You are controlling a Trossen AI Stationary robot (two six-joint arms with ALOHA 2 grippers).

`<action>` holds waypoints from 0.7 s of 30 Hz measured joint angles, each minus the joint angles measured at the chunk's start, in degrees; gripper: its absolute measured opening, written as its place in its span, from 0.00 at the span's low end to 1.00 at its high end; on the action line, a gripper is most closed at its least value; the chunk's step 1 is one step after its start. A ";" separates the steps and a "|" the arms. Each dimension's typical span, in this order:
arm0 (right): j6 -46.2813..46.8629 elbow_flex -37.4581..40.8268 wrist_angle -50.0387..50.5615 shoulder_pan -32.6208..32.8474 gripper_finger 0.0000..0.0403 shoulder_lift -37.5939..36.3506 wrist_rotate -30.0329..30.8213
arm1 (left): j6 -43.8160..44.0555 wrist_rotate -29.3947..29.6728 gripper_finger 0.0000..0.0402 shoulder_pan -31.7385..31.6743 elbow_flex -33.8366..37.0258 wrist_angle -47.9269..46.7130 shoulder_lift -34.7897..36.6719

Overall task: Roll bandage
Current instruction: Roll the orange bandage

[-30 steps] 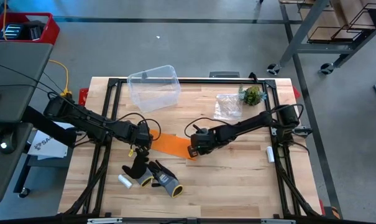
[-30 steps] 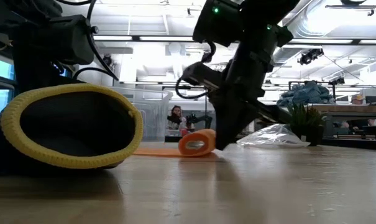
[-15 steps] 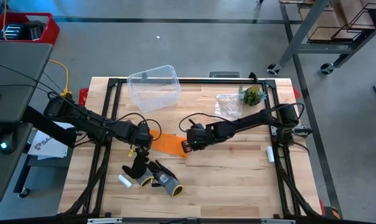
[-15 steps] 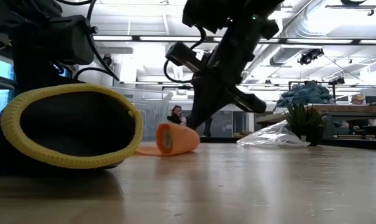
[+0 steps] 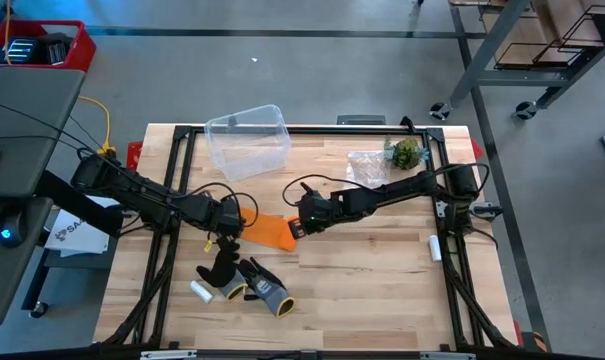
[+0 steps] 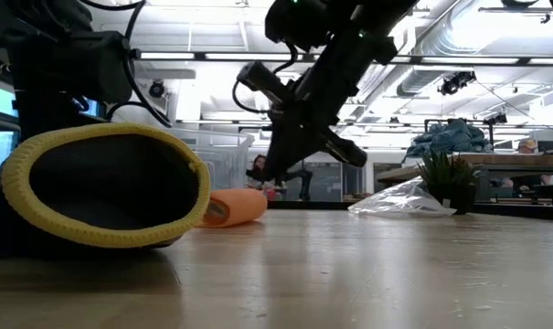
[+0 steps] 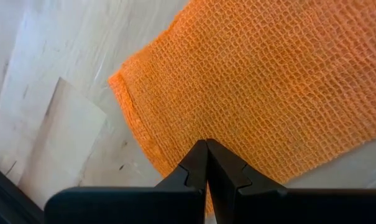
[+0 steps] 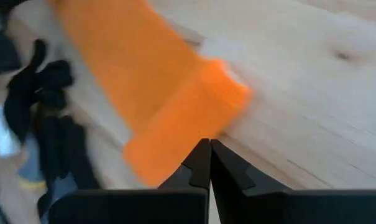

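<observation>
Two dark arms meet over the orange bandage point(image 5: 269, 232), which lies near the middle of the wooden table point(image 5: 382, 290) and serves here as the landmark. Part of it is wound into a short stubby roll point(image 6: 232, 207) lying on its side; the rest is a flat band point(image 7: 268, 93) spread on the wood toward the left arm.

On the flat end of the bandage, the left gripper point(image 7: 206, 149) has its two fingers pressed together, tips down on the orange weave close to the strip's edge. Nothing is clamped between them.

At the rolled end, the right gripper point(image 8: 205, 148) also has its fingers closed against each other, the tips right at the roll; whether they actually touch it cannot be told. From table height this arm comes down from above and to the right of the roll.

Beside the bandage, toward the table's front edge on the left arm's side, lie black-grey-yellow gloves point(image 5: 252, 285), with a small white cylinder point(image 5: 200, 291) just beyond them. Beyond the bandage toward the table's far edge stands a clear plastic tub point(image 5: 248, 140). Farther off on the right arm's side lie a crumpled clear bag point(image 5: 367, 170) and a small green plant point(image 5: 406, 153).
</observation>
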State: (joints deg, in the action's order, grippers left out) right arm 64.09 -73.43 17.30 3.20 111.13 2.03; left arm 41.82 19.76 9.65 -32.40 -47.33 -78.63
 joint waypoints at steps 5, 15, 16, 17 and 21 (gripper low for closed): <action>0.30 0.02 5.27 0.72 0.00 0.00 -2.03 | -0.08 0.48 0.00 0.00 0.01 0.12 0.00; 4.44 1.49 1.25 0.92 0.00 4.19 -2.52 | -0.06 0.75 0.00 0.00 0.00 0.45 0.04; 5.12 1.51 -0.36 0.92 0.00 4.93 -3.15 | -0.06 0.71 0.00 0.00 0.00 0.45 0.05; 5.57 1.51 -1.58 0.92 0.00 5.46 -3.55 | -0.04 0.65 0.00 0.00 0.00 0.44 0.11; 8.96 1.42 -4.46 0.93 0.00 6.80 -3.59 | 0.31 0.23 0.00 0.00 -0.02 0.45 0.11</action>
State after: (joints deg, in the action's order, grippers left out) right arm 73.05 -72.01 12.84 4.13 117.93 -1.56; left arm 42.13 19.99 9.65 -32.42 -46.87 -78.52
